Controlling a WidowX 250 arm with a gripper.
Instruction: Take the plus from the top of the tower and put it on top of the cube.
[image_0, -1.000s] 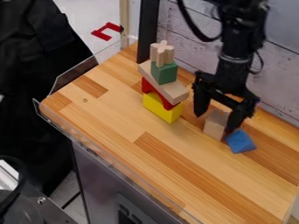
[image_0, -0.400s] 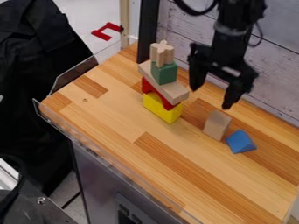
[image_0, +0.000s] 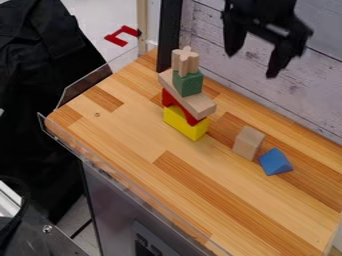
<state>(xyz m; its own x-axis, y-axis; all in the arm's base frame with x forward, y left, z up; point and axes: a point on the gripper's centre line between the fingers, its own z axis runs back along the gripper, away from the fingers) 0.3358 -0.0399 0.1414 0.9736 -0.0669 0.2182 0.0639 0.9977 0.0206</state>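
My gripper hangs high at the upper right, open and holding nothing, up and to the right of the tower. The plain wooden plus stands upright on the tower's top, on a green block. Under that lie a flat wooden plank, a red arch and, at the bottom, a yellow block. A plain wooden block, apparently the cube, sits on the table right of the tower, below my gripper.
Just right of the wooden block lies a blue triangular block. The wooden table has a clear plastic rim at its left and front. A whitewashed plank wall and a black post stand behind.
My gripper has risen from around the wooden block to high above the table, with its fingers empty. The blocks have stayed in place.
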